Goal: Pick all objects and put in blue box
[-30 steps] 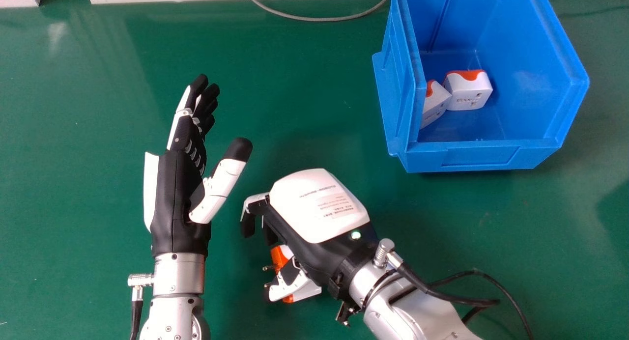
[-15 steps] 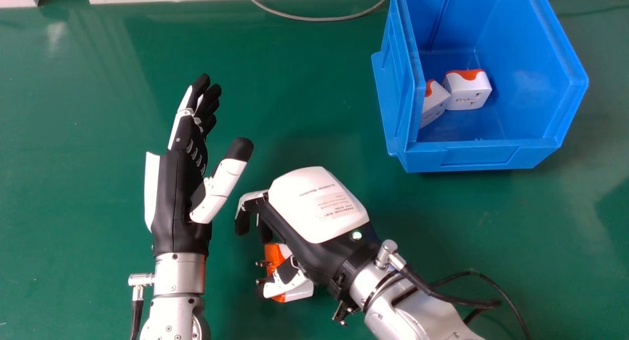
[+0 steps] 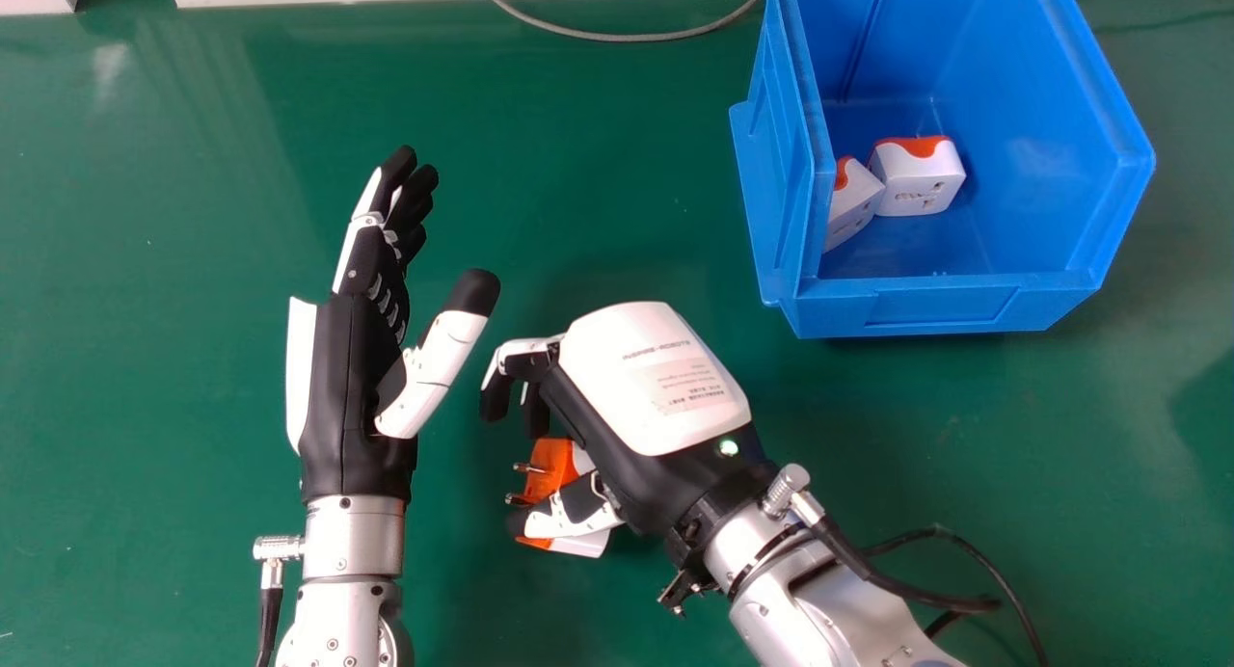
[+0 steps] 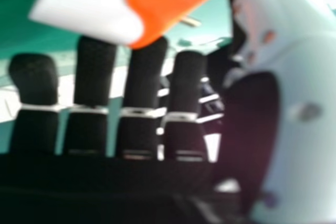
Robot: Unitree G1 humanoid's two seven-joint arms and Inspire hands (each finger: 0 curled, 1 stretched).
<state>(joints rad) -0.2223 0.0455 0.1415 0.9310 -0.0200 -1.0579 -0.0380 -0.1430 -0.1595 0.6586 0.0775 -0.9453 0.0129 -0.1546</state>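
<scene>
Two done, one to go, judging by visible items. Already inside the blue box (image 3: 935,309): a right-hand adapter (image 3: 918,180) and a left-hand adapter (image 3: 851,209), close together toward its left wall. Outside the blue box, left of it and nearer the robot: the third adapter (image 3: 551,465), white and orange, metal pins bare. Pinched there, apparently, between thumb and bent fingers of the right hand (image 3: 656,378). Can't tell grip firmness. Farther left of the blue box: left hand (image 3: 345,397), idle, fingers extended, thumb spread wide.

Left to do: carry across to the blue box, clear its wall, release. Probably finished after that; can't rule out anything hidden under the arm.

Writing: small print plus pale label (image 3: 688,386) on back of right hand; not transcribed. Dark marks on both boxed adapters, likely socket holes. Blank recessed panel on near wall of the blue box.
</scene>
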